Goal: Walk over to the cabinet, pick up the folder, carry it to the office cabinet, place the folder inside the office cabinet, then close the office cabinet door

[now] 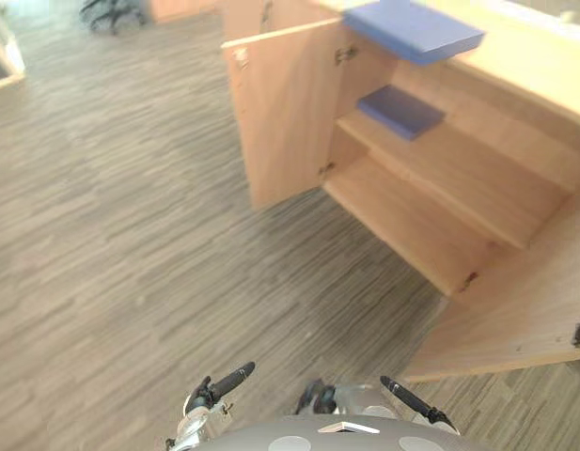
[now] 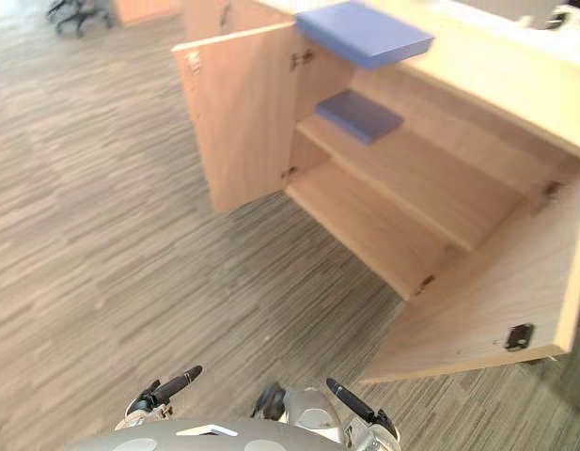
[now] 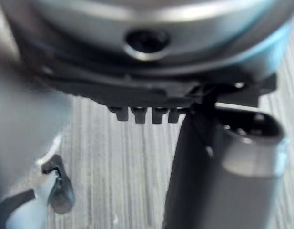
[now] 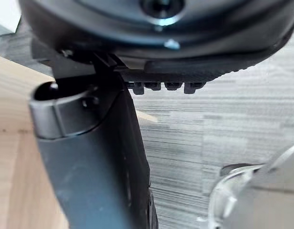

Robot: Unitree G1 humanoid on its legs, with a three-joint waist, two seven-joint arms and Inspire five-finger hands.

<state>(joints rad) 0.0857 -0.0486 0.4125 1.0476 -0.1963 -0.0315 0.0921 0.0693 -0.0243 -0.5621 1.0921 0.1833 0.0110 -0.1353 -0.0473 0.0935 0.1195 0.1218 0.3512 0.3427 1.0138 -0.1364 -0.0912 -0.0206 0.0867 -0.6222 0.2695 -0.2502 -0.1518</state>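
Currently: office cabinet (image 1: 515,66) has both doors swung out. One blue folder (image 1: 414,28) lies on its top, overhanging the edge. A second blue folder (image 1: 400,111) lies on the upper shelf (image 1: 459,169) inside. Right eye view shows the whole black fitting (image 2: 520,336) on the right door (image 2: 478,310); left eye view cuts it at the frame edge. Right wrist view catches a wood panel (image 4: 11,157) beside the hand. Left hand (image 1: 226,382) and right hand (image 1: 412,399) hang low over the striped floor (image 1: 130,235), fingers straight, holding nothing.
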